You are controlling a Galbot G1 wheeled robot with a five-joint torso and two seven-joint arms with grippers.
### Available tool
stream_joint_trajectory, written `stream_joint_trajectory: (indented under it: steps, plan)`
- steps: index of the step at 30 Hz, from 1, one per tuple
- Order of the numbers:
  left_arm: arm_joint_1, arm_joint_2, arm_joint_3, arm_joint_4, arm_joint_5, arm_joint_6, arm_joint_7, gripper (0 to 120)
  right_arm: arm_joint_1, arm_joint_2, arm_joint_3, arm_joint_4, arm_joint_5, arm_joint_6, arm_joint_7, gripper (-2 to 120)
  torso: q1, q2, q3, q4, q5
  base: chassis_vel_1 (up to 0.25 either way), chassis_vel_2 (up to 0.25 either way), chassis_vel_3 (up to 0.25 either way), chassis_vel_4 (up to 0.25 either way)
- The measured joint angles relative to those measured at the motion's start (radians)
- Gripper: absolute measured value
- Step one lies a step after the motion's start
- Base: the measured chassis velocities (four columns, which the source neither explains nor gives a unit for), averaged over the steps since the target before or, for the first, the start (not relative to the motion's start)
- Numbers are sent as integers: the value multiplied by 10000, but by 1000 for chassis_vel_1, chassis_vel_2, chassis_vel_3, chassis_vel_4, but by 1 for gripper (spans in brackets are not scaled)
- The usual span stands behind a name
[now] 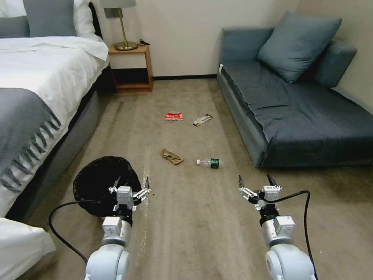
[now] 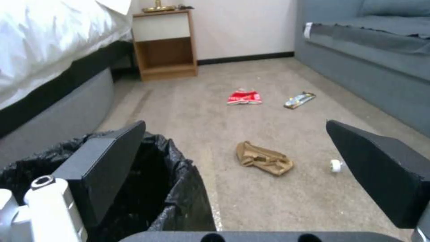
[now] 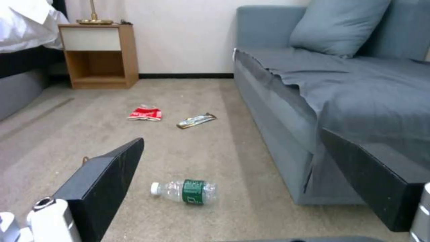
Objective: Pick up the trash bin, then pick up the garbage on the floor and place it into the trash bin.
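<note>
I'm holding my left hand (image 1: 132,182) released over the trash bin (image 1: 93,182) at the lower left of the frame — its right edge. My right hand (image 1: 256,181) is hanging released too, lower right. The garbage is lying mid-frame on the carpet (image 1: 194,233): red wrapper (image 1: 173,116), gold wrapper (image 1: 203,119), brown paper (image 1: 171,156), bottle (image 1: 210,162).

The room is viewed from head height, forward and down along the floor (image 1: 186,217). Low, forward-facing views are given from each wrist, near the carpet. The red wrapper (image 1: 173,116), gold wrapper (image 1: 203,119) and nightstand (image 1: 131,68) are shared by all three.
</note>
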Motion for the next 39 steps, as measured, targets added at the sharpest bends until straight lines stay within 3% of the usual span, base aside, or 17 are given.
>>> stream_joint_trajectory:
  steps: [24, 35, 39]
  plan:
    - [49, 69, -96, -46, -179, -11, -4, 100, -85, -70, -83, 74, 89, 0, 80, 100, 0, 0, 0, 0, -1, 0, 0, 0, 0]
    - [901, 1148, -1741, -836, -3028, -321, -598, 100, -3262, -2355, -3017, 3221, 2949, 175, 2815, 100, 0, 0, -1, 0, -6, 0, 0, 0, 0]
    - [1163, 1491, -2250, -1075, -3880, -419, -782, 100, -3465, -2513, -3203, 3427, 3160, 190, 3013, 100, 0, 0, 0, 1, 3, 0, 0, 0, 0]
